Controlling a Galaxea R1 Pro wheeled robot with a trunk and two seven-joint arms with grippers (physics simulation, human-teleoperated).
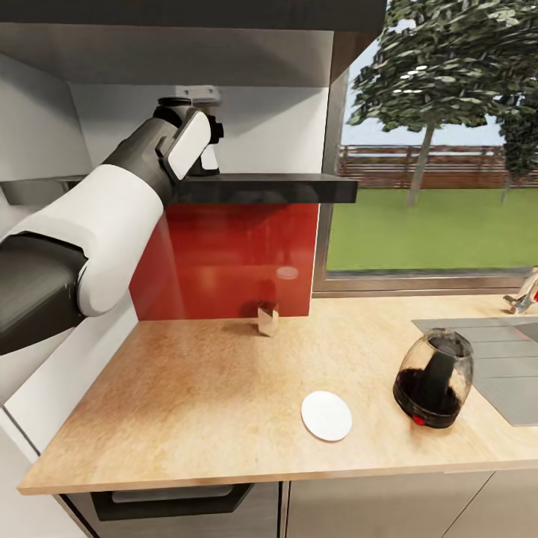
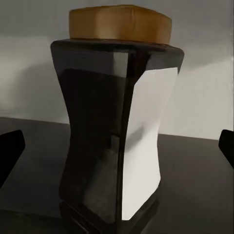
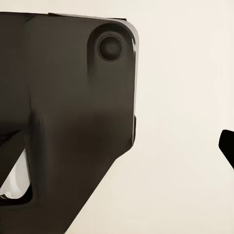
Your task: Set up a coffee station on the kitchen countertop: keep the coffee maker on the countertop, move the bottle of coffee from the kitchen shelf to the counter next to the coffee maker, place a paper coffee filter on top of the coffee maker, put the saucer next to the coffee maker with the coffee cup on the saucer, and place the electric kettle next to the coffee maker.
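Note:
The bottle of coffee [image 2: 117,131], dark with a yellow cap and a white label, stands upright on the dark kitchen shelf [image 1: 284,188]. My left gripper [image 2: 117,151] is raised to the shelf and open, one fingertip [image 2: 9,151] on each side of the bottle and apart from it. On the kitchen countertop [image 1: 187,403] lie the white saucer [image 1: 326,415] and, to its right, the glass electric kettle [image 1: 433,385]. My right gripper is open, with one fingertip [image 3: 227,146] showing beside a dark robot part. The coffee maker, paper coffee filter and coffee cup are out of view.
A small shiny metal box [image 1: 267,319] stands against the red backsplash [image 1: 232,261]. The grey sink [image 1: 501,359] and a faucet [image 1: 523,295] are at the right, below the window. My left arm [image 1: 97,224] crosses the left of the head view.

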